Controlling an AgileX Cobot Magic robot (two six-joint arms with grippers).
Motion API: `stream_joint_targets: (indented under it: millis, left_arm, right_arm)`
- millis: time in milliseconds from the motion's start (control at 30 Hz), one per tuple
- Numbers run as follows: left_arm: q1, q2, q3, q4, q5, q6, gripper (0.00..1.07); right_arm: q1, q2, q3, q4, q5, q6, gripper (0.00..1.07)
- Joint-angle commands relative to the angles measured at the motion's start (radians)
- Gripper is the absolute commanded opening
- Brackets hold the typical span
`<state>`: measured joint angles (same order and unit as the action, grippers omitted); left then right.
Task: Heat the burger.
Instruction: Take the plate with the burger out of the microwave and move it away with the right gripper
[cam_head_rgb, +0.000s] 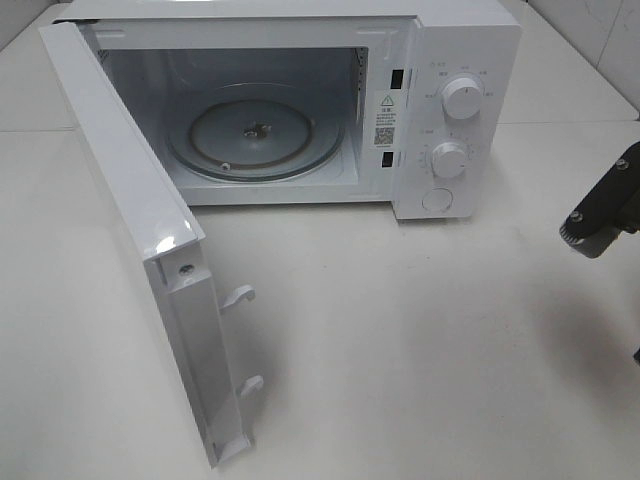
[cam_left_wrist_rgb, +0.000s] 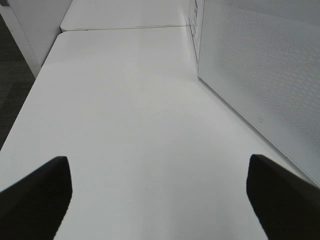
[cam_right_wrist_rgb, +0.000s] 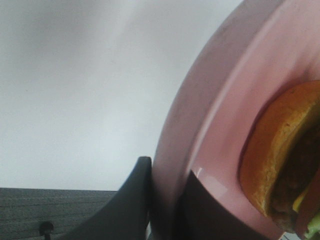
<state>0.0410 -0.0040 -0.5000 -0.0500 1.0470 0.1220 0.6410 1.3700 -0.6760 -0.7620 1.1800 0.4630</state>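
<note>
Carrying: pink plate (cam_right_wrist_rgb: 210, 125) pinched at its rim by right gripper (cam_right_wrist_rgb: 167, 200), fingers (cam_right_wrist_rgb: 132, 200) pressed on either side of the rim.
Burger (cam_right_wrist_rgb: 272, 150): on the plate, off to the right of the microwave (cam_head_rgb: 440, 110), outside the high view.
Left gripper (cam_left_wrist_rgb: 160, 195): fingers (cam_left_wrist_rgb: 35, 195) spread wide over bare worktop (cam_left_wrist_rgb: 140, 100), beside the microwave door (cam_head_rgb: 130, 220), holding nothing.
Step, judged: bringing the plate toward the open cavity; loading not yet done.
Next move calls for: level travel past the swung-open door, plate lowered onto the glass turntable (cam_head_rgb: 255, 135).
Count: one burger, one plate, one microwave, two dials (cam_head_rgb: 462, 97).
</note>
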Motion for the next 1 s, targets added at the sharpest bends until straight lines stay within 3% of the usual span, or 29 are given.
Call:
stream_joint_targets:
  millis: [33, 1000]
  left_arm:
    - [0.003, -0.019, 0.003, 0.0, -0.01, 0.0, 0.89]
    - [0.003, -0.019, 0.003, 0.0, -0.01, 0.0, 0.89]
  right_arm:
    - [0.0, 0.004, -0.008, -0.061, 0.064, 0.067, 0.0]
    - [-0.003, 0.005, -0.002, -0.142, 0.039, 0.196, 0.0]
